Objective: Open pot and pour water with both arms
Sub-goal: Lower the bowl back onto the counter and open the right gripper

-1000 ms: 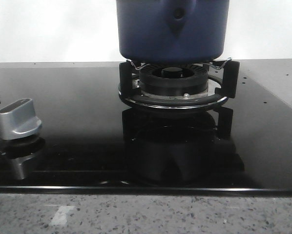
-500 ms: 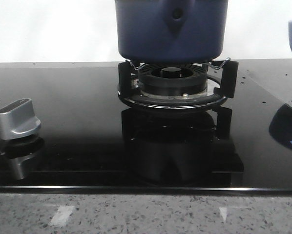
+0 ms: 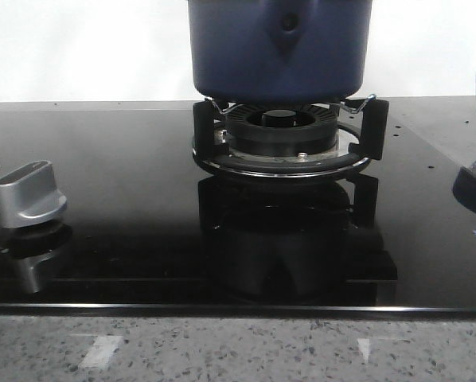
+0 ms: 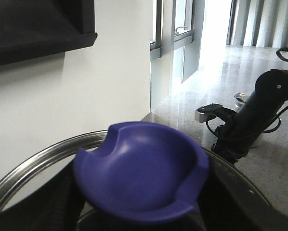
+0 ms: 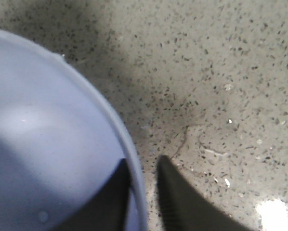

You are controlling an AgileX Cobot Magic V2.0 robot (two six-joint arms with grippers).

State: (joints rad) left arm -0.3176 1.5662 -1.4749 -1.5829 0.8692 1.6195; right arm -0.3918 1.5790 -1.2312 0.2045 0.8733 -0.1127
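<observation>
The pot (image 3: 280, 49) sits upright on the burner grate (image 3: 284, 142) of the black glass hob (image 3: 126, 207), at the far middle of the bench (image 3: 238, 350), its axis vertical and its pointed handle bracket (image 3: 288, 32) facing the near side. In the left wrist view a dark blue knob (image 4: 141, 172) rises from a steel-rimmed lid (image 4: 35, 163); the left fingers are hidden below it, so I cannot tell whether they grip it.

The right fingers (image 5: 144, 192) are clamped on the rim of a lighter blue bowl (image 5: 47, 144), one inside the wall and one outside. That bowl shows only at the far right edge of the front view, clear of the pot.

The thin rim pinch is the main risk: tilting to pour could let the bowl twist or slip, spilling water onto the hob. If the lid is not lifted well aside, the bowl may strike it or pour over it.
</observation>
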